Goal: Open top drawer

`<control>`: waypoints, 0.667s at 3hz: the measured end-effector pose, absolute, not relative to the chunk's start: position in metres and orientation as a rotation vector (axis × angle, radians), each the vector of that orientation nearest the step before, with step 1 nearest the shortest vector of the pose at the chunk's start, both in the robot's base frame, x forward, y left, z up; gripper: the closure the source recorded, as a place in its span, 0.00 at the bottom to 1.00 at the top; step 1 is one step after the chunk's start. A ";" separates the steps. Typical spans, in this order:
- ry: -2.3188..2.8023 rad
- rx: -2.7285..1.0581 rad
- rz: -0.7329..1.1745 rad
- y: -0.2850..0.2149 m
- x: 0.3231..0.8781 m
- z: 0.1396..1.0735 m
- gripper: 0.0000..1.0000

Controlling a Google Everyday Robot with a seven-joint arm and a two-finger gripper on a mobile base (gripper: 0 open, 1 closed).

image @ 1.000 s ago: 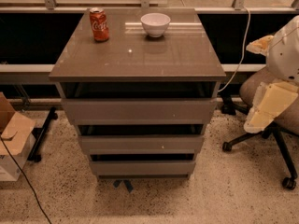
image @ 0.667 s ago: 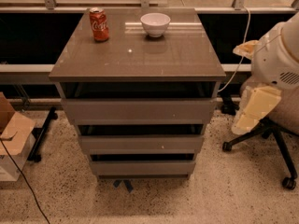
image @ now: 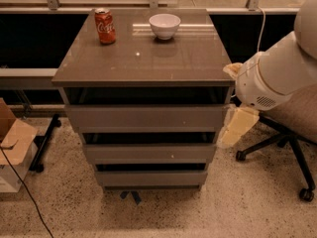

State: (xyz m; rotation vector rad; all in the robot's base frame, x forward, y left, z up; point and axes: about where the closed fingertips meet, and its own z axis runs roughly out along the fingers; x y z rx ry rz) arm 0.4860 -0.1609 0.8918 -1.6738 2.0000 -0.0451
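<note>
The top drawer point(image: 147, 117) is the widest grey-taupe front of the cabinet, just under the glossy tabletop point(image: 143, 58), with a dark gap above it. Two narrower drawers point(image: 148, 152) sit below it, each set further back. My white arm point(image: 277, 73) reaches in from the right. My cream-coloured gripper point(image: 235, 129) hangs at the right end of the top drawer's front, level with it and right beside the cabinet's corner. Whether it touches the drawer does not show.
A red cola can point(image: 105, 26) and a white bowl point(image: 165, 25) stand at the back of the tabletop. An office chair point(image: 292, 128) stands on the right behind my arm. A cardboard box point(image: 12, 143) and a black cable lie on the floor at the left.
My arm has swung left toward the cabinet. The gripper has gone from well off the right side to the top drawer's right end. The drawers have not moved.
</note>
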 end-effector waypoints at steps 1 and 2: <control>1.981 -1.646 0.036 -0.152 0.505 0.860 0.00; 1.967 -1.632 0.109 -0.144 0.524 0.827 0.00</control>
